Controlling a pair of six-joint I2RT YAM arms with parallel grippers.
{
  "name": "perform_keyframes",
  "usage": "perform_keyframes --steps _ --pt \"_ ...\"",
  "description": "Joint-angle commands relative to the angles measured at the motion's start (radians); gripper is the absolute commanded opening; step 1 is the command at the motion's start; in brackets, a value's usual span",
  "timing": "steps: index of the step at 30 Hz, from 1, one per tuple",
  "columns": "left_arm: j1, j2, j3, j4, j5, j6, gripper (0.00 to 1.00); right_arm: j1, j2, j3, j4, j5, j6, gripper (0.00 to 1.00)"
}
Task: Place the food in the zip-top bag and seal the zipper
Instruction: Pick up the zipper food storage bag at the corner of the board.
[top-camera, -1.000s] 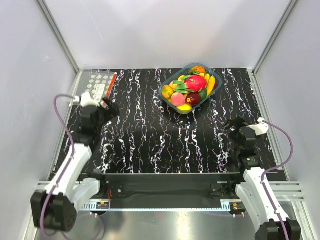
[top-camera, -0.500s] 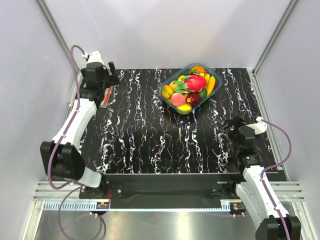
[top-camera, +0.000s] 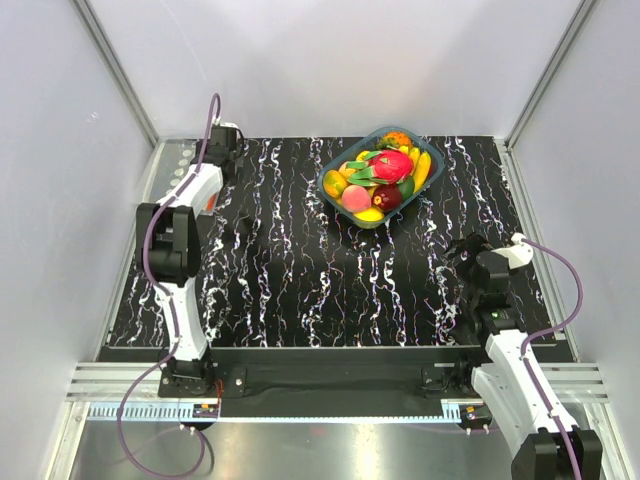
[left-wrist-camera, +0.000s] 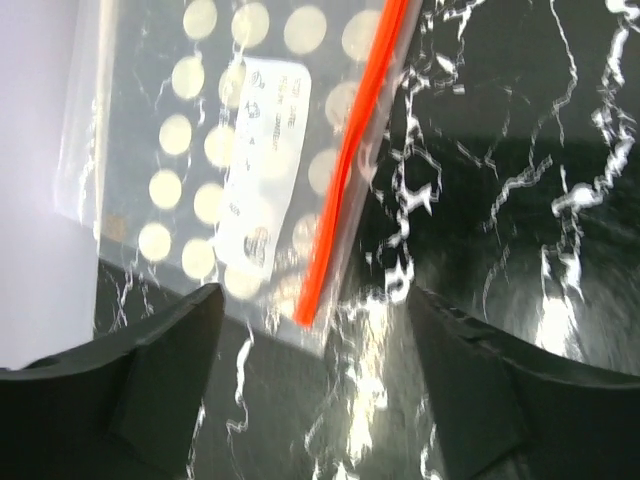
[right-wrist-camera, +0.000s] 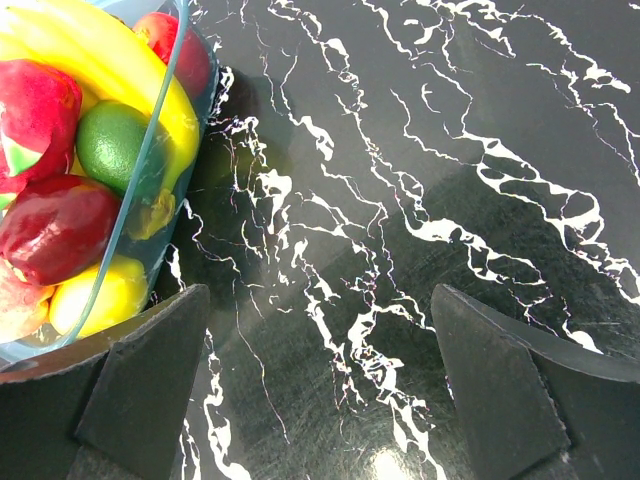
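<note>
The food (top-camera: 380, 172) is a heap of toy fruits in a dark teal tray (top-camera: 323, 182) at the back middle. The right wrist view shows a dark red fruit (right-wrist-camera: 50, 225), a lime and a yellow banana behind the tray wall (right-wrist-camera: 160, 130). The clear zip-top bag (top-camera: 178, 165) lies flat at the far left corner, partly under my left arm. In the left wrist view the bag (left-wrist-camera: 270, 110) shows a white label, with white dots seen through it. Its red-orange zipper (left-wrist-camera: 360, 150) runs down towards my open, empty left gripper (left-wrist-camera: 315, 345), which hovers over the strip's near end. My right gripper (right-wrist-camera: 320, 330) is open and empty.
The black marbled mat (top-camera: 300, 270) covers the table. Grey walls and metal posts close in the back and sides. In the top view my right gripper (top-camera: 465, 250) rests at the mat's right, right of and nearer than the tray.
My left arm has swung out from the near left and stretched to the far left corner, over the bag. The right arm has not moved.
</note>
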Motion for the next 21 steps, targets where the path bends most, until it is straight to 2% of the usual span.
perform_keyframes --steps 1,7,13,21 --pt "0.007 0.064 0.134 -0.008 -0.056 0.053 0.77 0.000 -0.003 0.002 0.047 -0.005 -0.010 1.00" --pt "0.013 0.187 0.297 -0.024 -0.066 0.094 0.69 -0.002 -0.004 0.002 0.047 -0.009 -0.010 1.00" --pt "0.035 0.280 0.372 -0.020 -0.048 0.108 0.56 0.000 0.005 0.005 0.052 -0.013 -0.008 1.00" --pt "0.056 0.377 0.473 -0.047 -0.022 0.116 0.53 0.000 0.008 0.007 0.052 -0.013 -0.010 1.00"
